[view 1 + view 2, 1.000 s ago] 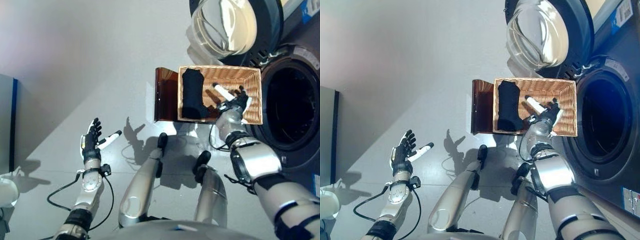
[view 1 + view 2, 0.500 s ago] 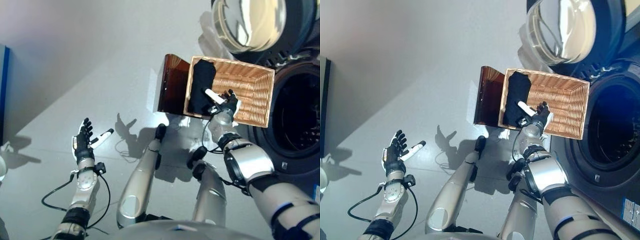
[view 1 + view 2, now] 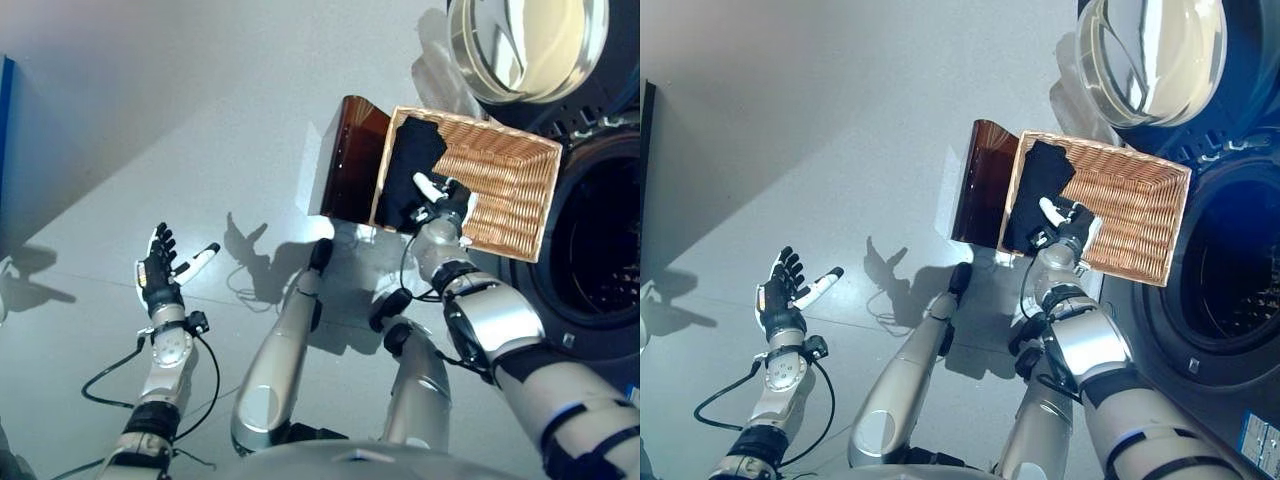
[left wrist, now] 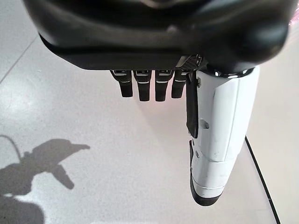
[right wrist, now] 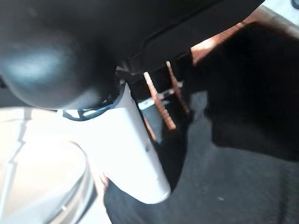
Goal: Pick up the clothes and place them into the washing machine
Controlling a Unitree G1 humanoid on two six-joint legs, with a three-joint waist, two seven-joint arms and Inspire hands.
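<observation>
Black garment lies draped against the left wall of the wicker basket beside the open washing machine, right hand over it ready to grasp, finger state unclear; left hand idle, fingers spread, holding nothing.

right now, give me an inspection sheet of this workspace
surface: grey floor, bare around the basket
job's things: black garment lies in the wicker basket; washer drum beside it, door swung open
clutter: brown panel against the basket's side
hands: right hand over the garment, grip unclear; left hand open, holding nothing, above the floor
cables: nothing seen
surroundings: blue edge at far left
</observation>
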